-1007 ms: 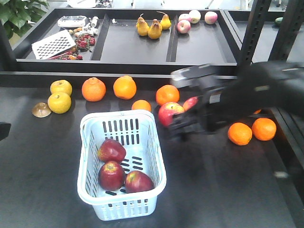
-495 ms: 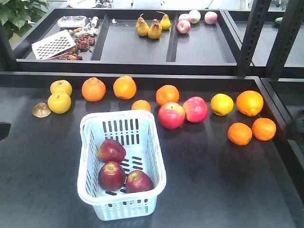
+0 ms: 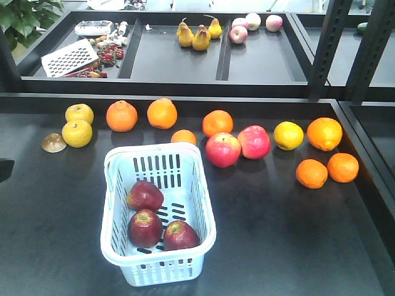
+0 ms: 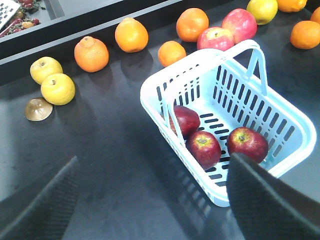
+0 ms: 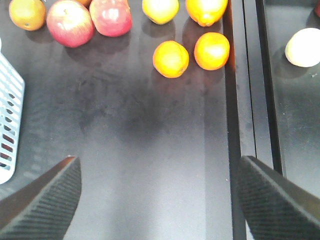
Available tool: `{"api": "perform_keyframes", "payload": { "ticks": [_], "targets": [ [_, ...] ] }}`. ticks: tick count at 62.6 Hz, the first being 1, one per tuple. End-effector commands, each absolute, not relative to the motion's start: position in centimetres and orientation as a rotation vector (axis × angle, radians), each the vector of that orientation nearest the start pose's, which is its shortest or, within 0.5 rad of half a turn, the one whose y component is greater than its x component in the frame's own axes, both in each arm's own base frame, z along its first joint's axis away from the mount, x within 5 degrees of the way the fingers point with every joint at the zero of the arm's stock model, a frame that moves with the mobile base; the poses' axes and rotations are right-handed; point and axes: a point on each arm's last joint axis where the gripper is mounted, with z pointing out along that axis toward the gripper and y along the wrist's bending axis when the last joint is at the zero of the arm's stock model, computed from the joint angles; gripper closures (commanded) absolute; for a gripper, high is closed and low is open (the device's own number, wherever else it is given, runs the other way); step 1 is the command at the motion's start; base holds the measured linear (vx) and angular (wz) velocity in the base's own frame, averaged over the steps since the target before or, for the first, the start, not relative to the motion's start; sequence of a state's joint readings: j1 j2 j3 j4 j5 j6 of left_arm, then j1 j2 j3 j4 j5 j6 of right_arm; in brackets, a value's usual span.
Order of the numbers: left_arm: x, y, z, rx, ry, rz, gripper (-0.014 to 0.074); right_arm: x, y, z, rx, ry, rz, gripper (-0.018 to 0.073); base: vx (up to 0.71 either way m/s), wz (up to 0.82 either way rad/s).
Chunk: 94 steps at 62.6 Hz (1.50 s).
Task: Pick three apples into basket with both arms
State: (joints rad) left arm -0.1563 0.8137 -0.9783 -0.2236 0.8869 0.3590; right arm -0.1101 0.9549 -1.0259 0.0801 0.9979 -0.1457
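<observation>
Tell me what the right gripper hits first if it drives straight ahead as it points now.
Probably only bare dark table; the open right gripper holds nothing. The two oranges lie farther ahead, though depth is unclear.

No text, label, brand, number or sign can be read anywhere in these views, on fruit or shelving.

Setting: mock grocery or produce display, probably a staged test area. Evidence: dark shelving (image 3: 278, 203) in tiers, with black divided trays (image 3: 179, 61) at the back holding pears (image 3: 199, 34) and pale apples (image 3: 253, 23). Loose oranges (image 3: 162, 113) and pinkish apples (image 3: 237, 146) lie in rows ahead of the left claw (image 4: 150, 200). A pale blue shopping basket (image 4: 235, 65) sits just ahead of that claw. Perforated metal uprights (image 3: 327, 43) frame the shelves; a potted plant (image 3: 24, 15) stands behind.
</observation>
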Motion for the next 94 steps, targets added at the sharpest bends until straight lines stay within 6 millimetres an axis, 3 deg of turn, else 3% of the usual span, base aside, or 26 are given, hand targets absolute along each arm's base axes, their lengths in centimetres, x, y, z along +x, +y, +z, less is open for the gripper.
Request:
{"api": "perform_keyframes", "payload": {
  "ticks": [1,14,24,31,39,44,94],
  "targets": [
    [14.13,-3.83,39.99,0.458,2.037,-0.165,0.0031,17.28,-1.46,38.16,-0.027,2.326,-0.044,-0.0022,0.0,0.0],
    [14.12,-3.83,39.99,0.459,2.038,-0.165,0.0036,17.35,-1.47,38.23,-0.026,2.316,-0.046,0.0085,0.0,0.0],
    [14.08,-3.83,39.93,0.462,2.045,-0.166,0.0075,17.36,-1.48,38.25,-0.026,2.314,-0.046,0.0261,0.0,0.0],
    [14.07,-3.84,39.91,0.462,2.048,-0.167,0.0195,17.36,-1.48,38.25,-0.026,2.314,-0.046,0.0417,0.0,0.0],
    [14.07,-3.84,39.91,0.462,2.048,-0.167,0.0442,17.36,-1.48,38.25,-0.026,2.314,-0.046,0.0575,0.0,0.0],
    [14.07,-3.84,39.91,0.463,2.047,-0.166,0.0606,17.36,-1.48,38.25,-0.026,2.314,-0.046,0.0569,0.0,0.0],
    [14.08,-3.83,39.93,0.463,2.045,-0.166,0.0604,17.26,-1.46,38.14,-0.027,2.33,-0.044,0.0568,0.0,0.0]
  ]
}}
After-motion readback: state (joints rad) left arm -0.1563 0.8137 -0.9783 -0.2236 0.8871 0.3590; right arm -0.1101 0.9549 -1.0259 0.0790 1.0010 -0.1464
